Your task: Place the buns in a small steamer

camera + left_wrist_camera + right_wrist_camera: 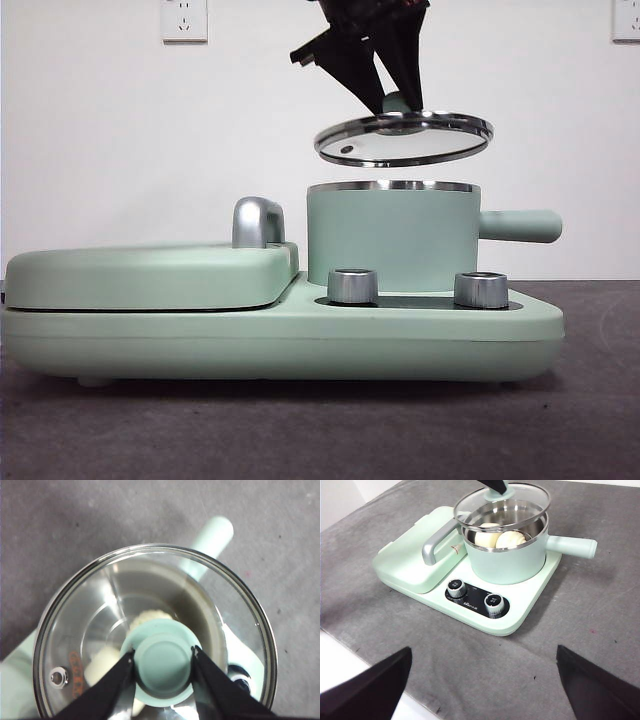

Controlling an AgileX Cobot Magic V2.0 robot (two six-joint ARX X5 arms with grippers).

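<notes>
Left gripper [163, 661] clamped on lid knob [163, 666] above steamer [392, 245]; buns [499, 538] inside, hidden frontally.

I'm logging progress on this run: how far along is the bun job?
Done: both buns already sit inside the small steamer. In hand: the left gripper grips the glass lid by its knob, holding it above the steamer's rim. Left: set the lid down and let go. The right gripper waits open, away from the appliance.
</notes>
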